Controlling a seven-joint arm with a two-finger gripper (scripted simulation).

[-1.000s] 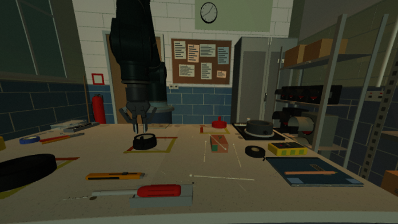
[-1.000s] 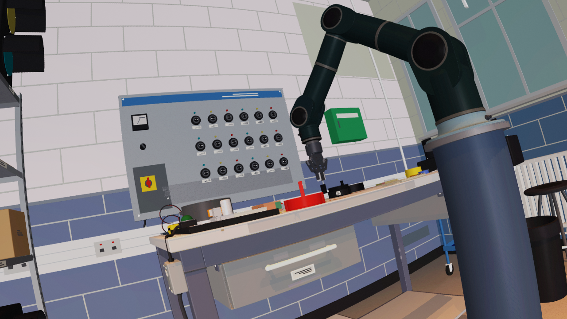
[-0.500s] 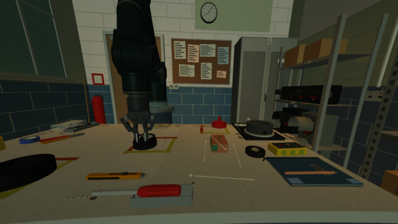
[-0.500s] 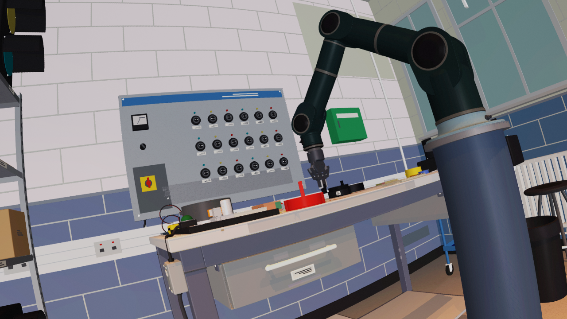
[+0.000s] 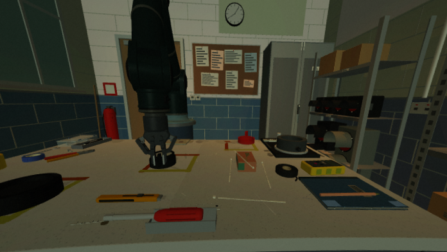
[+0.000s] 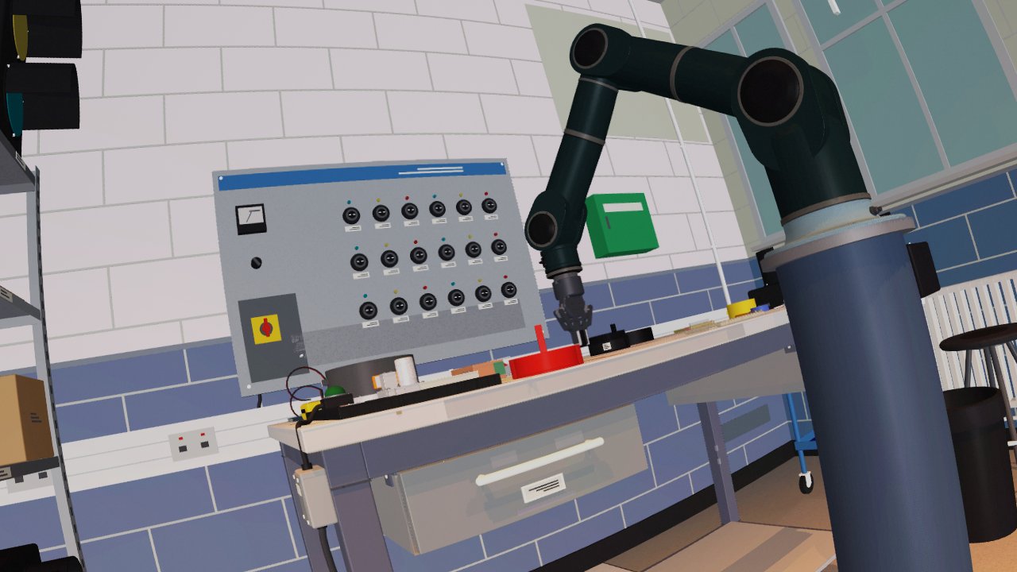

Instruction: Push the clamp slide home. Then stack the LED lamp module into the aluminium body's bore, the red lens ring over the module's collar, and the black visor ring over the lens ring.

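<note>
My gripper (image 5: 159, 158) (image 6: 579, 334) is down at the black LED lamp module (image 5: 162, 159) (image 6: 613, 339), open around its near rim and holding nothing. The module sits on the bench inside a yellow and red taped square (image 5: 170, 163). The red lens ring (image 5: 246, 139) (image 6: 546, 363), with an upright tab, stands on its own taped mark farther back. The grey aluminium body (image 5: 291, 143) (image 6: 370, 375) sits on a dark fixture plate to the right. The black visor ring (image 5: 29, 192) lies large at the near left edge.
A dark blue mat (image 5: 351, 193) lies at the right front. A yellow meter (image 5: 322, 167), a tape roll (image 5: 286, 170), an orange-green block (image 5: 246, 161), a red-handled screwdriver on a grey tray (image 5: 179, 218) and an orange knife (image 5: 128, 198) lie about the bench.
</note>
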